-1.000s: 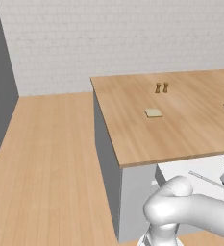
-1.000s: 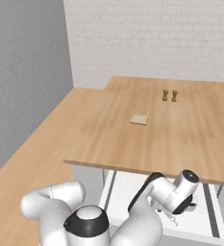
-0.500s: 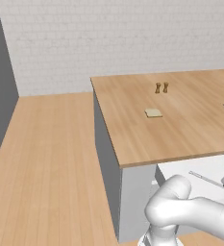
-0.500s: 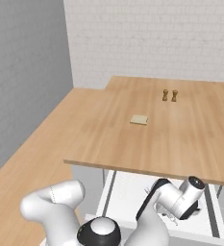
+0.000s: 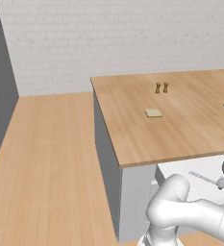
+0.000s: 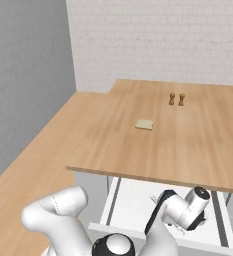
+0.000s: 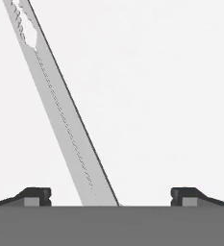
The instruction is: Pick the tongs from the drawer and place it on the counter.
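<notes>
Hovering my pincer (image 7: 111, 197) spread over tongs (image 7: 60, 113) in drawer (image 5: 209, 168); grasp, lift, counter (image 5: 180, 125) placing pending.

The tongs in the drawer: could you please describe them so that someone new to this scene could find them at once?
Start at the large light-brown wood-grain counter; below its near edge the wide, shallow white drawer stands pulled out. On its white floor lie the tongs, a long, thin silver-grey metal strip, with the robot's hand close over them. Unlike the small yellowish square pad and two tiny brown shakers on the counter, they are slim, metallic and in the drawer.
</notes>
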Tool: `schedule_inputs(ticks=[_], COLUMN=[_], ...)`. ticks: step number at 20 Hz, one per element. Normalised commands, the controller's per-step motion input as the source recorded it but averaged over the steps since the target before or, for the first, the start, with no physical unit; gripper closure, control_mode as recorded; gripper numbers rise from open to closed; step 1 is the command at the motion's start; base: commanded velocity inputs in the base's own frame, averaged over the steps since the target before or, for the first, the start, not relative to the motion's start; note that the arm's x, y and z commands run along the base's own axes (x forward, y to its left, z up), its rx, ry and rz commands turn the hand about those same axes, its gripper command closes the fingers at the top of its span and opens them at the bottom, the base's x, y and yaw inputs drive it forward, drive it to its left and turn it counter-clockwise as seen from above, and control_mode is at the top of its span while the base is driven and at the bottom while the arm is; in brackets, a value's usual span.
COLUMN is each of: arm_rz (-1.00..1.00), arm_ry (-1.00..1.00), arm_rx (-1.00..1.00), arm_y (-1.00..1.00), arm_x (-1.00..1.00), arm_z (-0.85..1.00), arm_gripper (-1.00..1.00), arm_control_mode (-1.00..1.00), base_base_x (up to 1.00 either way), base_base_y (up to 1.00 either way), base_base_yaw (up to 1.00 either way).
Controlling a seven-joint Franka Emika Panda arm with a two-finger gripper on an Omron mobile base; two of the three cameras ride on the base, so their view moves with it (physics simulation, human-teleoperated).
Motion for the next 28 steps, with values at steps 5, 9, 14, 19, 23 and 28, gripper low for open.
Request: schedule_inputs(ticks=[5,9,14,19,23,28], arm_rz=[0.0,0.02,0.08,0.34,0.43,0.45], arm_ry=[0.0,0.0,-0.05,-0.13,-0.13,-0.05], arm_rx=[0.0,0.0,0.0,0.0,0.0,0.0], arm_y=[0.0,-0.07,-0.21,-0.01,0.0,0.0], arm_x=[0.05,-0.32,-1.0,-0.54,-0.3,-0.49], arm_z=[-0.46,-0.77,-1.0,-0.39,0.22,0.84], arm_gripper=[1.0,1.0,1.0,1.0,1.0,1.0], arm_control_mode=[-1.0,-1.0,-1.0,-1.0,-1.0,-1.0], base_base_x=[0.0,0.0,0.0,0.0,0.0,0.0], base_base_y=[0.0,0.0,0.0,0.0,0.0,0.0], base_base_yaw=[0.0,0.0,0.0,0.0,0.0,0.0])
